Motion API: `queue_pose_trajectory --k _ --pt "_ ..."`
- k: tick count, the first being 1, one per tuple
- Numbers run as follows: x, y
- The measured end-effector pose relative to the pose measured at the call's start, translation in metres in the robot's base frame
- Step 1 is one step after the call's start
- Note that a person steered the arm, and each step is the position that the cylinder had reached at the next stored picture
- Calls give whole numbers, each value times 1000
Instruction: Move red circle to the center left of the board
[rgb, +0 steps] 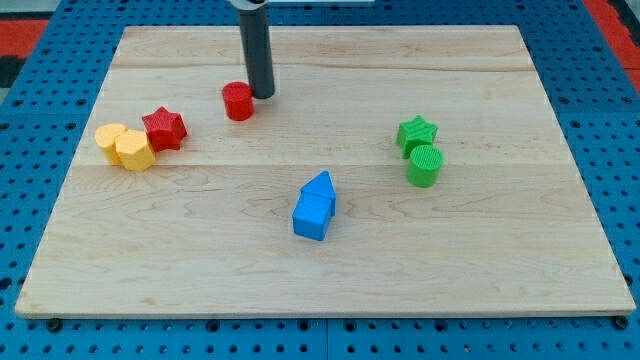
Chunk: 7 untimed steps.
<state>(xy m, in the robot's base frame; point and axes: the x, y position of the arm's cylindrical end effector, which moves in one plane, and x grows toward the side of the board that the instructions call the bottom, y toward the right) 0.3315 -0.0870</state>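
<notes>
Your tip (262, 95) sits just beside the red circle (238, 101), on its upper-right side.

There are no jaws to open or close, only a rod. The circle lies upper-left of the board (330, 290), near the red star (165, 128). It looks light, stiff and prone to roll off line, so push squarely through its right face.

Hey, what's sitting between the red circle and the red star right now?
Nothing: the camera view shows only bare wood between the red circle and the red star. My tip sits on the circle's other side, at its right.
</notes>
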Motion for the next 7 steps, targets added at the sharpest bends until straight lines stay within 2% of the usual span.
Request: queue_pose_trajectory --k 2,4,6,7 --pt "9 -67" --pt "30 -28" --pt "46 -106" --pt "46 -81"
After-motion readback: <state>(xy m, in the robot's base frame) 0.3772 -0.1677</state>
